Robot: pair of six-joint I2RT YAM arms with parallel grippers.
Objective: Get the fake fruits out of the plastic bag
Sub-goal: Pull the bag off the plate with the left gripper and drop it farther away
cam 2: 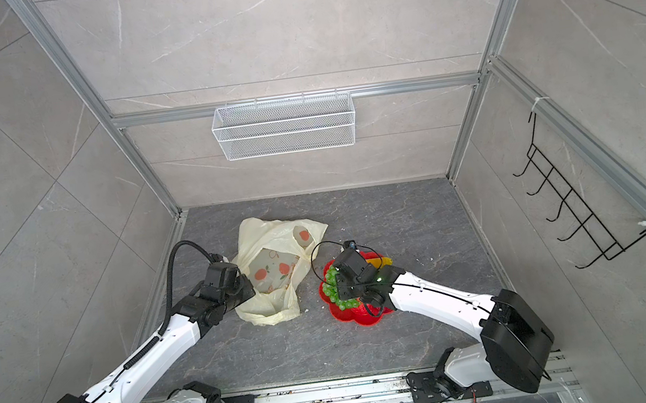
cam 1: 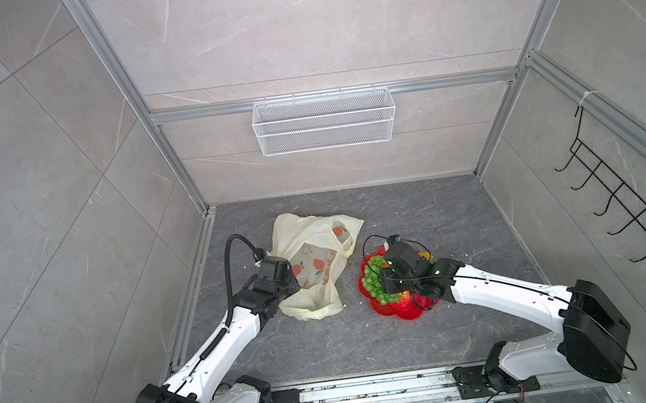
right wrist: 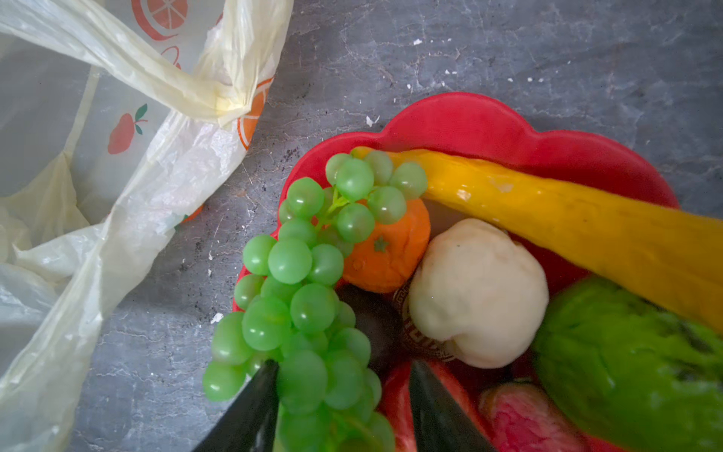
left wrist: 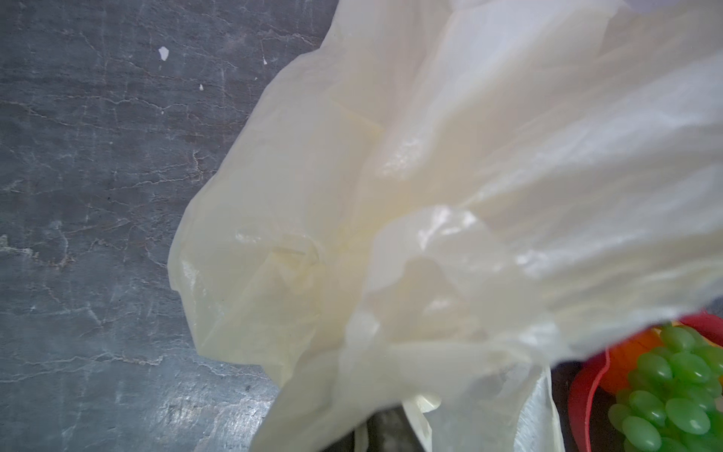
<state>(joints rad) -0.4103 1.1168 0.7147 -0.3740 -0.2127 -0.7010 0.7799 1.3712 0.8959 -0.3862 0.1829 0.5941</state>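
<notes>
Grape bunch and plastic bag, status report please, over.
Left gripper jaws shut on plastic bag. Right gripper jaws open astride grape bunch, draped over red plate rim. Nothing in the way.

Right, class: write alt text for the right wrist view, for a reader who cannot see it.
A red flower-shaped plate holds a green grape bunch, orange, yellow banana and beige peach. The right gripper straddles the grapes, fingers open; a pale-yellow plastic bag lies beside the plate.
</notes>
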